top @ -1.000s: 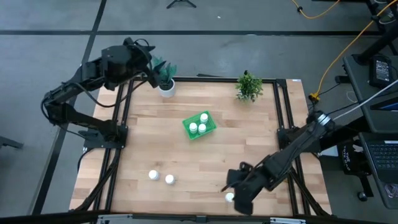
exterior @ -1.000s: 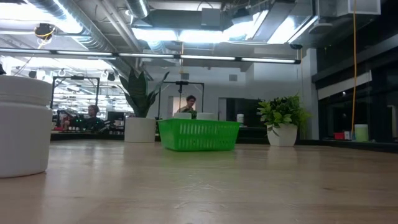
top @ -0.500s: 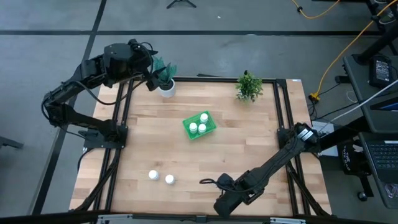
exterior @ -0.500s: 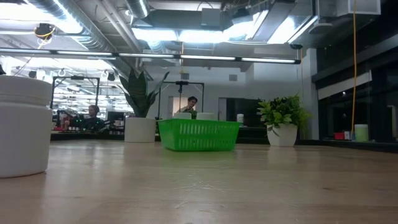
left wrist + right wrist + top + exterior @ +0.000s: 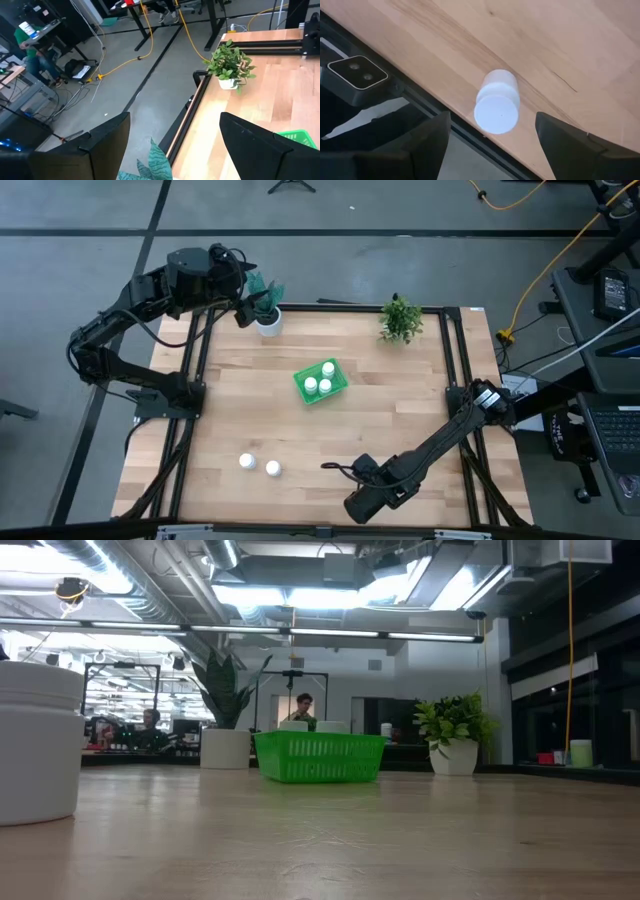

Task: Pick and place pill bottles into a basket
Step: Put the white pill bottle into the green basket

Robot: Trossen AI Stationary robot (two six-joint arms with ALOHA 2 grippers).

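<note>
The green basket (image 5: 320, 383) sits mid-table with three white pill bottles (image 5: 318, 380) standing in it. Two more bottles (image 5: 258, 465) stand on the table near the front left. One shows close at the left in the low view (image 5: 38, 750). Another bottle (image 5: 497, 102) stands upright by the table's near edge. My right gripper (image 5: 365, 500) hovers over it and hides it in the high view. It is open, and its fingers stand on either side of the bottle without touching it. My left gripper (image 5: 243, 308) is open and empty at the far left corner.
A snake plant in a white pot (image 5: 266, 320) stands right beside my left gripper. A small bushy potted plant (image 5: 400, 318) stands at the far right. The table's near edge and a small camera block (image 5: 357, 72) lie close to the bottle under my right gripper.
My right gripper has gone toward the table's left along the near edge and has come over the lone bottle, which it now covers in the high view. The arm has stretched out lower across the front right of the table. The bottles and the basket have stayed put.
</note>
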